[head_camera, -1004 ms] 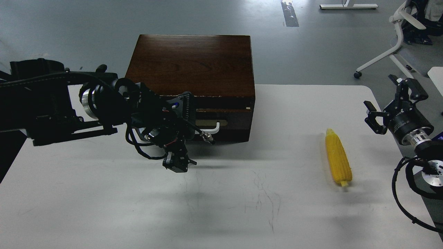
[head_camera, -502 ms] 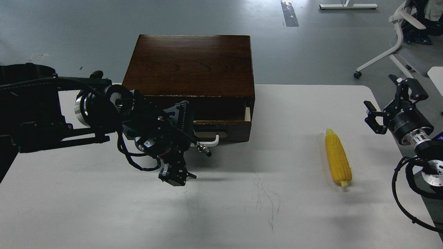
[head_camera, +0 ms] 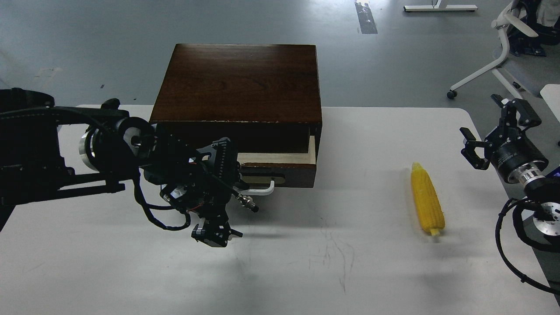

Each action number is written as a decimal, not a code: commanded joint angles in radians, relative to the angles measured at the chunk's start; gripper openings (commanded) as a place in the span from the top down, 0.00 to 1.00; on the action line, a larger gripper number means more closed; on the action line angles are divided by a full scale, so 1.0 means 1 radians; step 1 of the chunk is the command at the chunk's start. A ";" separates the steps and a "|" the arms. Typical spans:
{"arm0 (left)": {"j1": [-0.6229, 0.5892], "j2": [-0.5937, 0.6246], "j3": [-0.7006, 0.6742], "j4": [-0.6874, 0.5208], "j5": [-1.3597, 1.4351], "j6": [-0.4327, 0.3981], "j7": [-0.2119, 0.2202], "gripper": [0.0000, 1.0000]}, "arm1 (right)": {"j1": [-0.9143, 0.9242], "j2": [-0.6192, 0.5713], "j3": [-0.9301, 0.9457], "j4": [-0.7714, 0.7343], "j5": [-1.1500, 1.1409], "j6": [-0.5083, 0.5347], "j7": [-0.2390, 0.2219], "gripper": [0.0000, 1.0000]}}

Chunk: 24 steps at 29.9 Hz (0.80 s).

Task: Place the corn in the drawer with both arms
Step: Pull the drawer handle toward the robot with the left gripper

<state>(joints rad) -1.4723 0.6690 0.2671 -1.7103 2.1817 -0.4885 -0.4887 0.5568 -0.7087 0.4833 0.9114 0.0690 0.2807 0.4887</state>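
Lying lengthwise toward me, stub nearest, the corn (head_camera: 427,200) sits beside the right gripper (head_camera: 481,144), fingers spread, empty.

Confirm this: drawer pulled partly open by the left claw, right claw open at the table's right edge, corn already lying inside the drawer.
Wrong on the corn. In the head view the corn lies on the white table, right of the box, not inside the drawer. The rest holds: the left claw is at the handle, the right claw open.
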 commanded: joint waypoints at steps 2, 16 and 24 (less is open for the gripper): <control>0.001 0.004 0.001 -0.017 0.000 0.000 0.000 0.02 | 0.000 0.000 0.000 0.000 0.000 0.000 0.000 0.00; 0.000 0.003 0.000 -0.045 0.000 0.000 0.000 0.02 | 0.000 0.000 0.000 -0.002 0.000 0.000 0.000 0.00; -0.013 0.001 -0.014 -0.045 0.000 0.000 0.000 0.02 | 0.000 0.000 0.000 -0.002 0.000 0.000 0.000 0.00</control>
<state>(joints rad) -1.4796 0.6699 0.2596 -1.7551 2.1816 -0.4886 -0.4888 0.5568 -0.7087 0.4833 0.9100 0.0685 0.2807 0.4887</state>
